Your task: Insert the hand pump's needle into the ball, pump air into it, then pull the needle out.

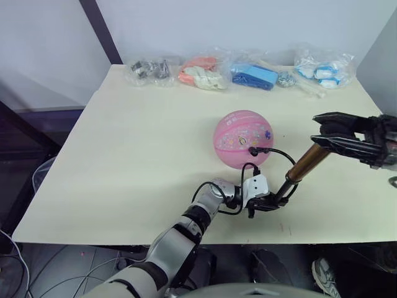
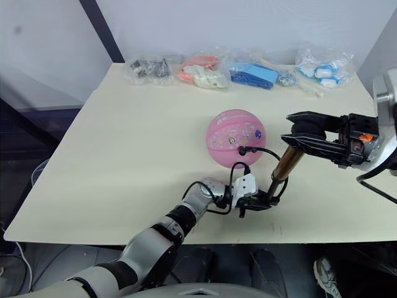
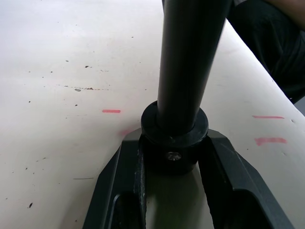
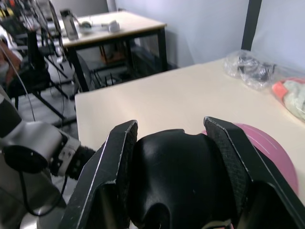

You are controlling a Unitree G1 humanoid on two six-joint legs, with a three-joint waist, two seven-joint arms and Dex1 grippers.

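Okay, my left gripper (image 1: pixel 268 202) clamps the base of one hand pump (image 1: pixel 305 164); one ball (image 1: pixel 243 138) sits just beyond with the needle (image 1: pixel 252 150) in it, and my right gripper (image 1: pixel 324 131) clamps the T-handle (image 4: pixel 178 176).

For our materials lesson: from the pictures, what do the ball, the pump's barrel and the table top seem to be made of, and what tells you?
The ball: probably rubber, matte pink with printed cartoons and moulded seams.
The hand pump barrel: likely metal, bronze with a soft sheen; its end caps look like black plastic.
The table top: smooth cream laminate or painted board, lightly speckled and marked.
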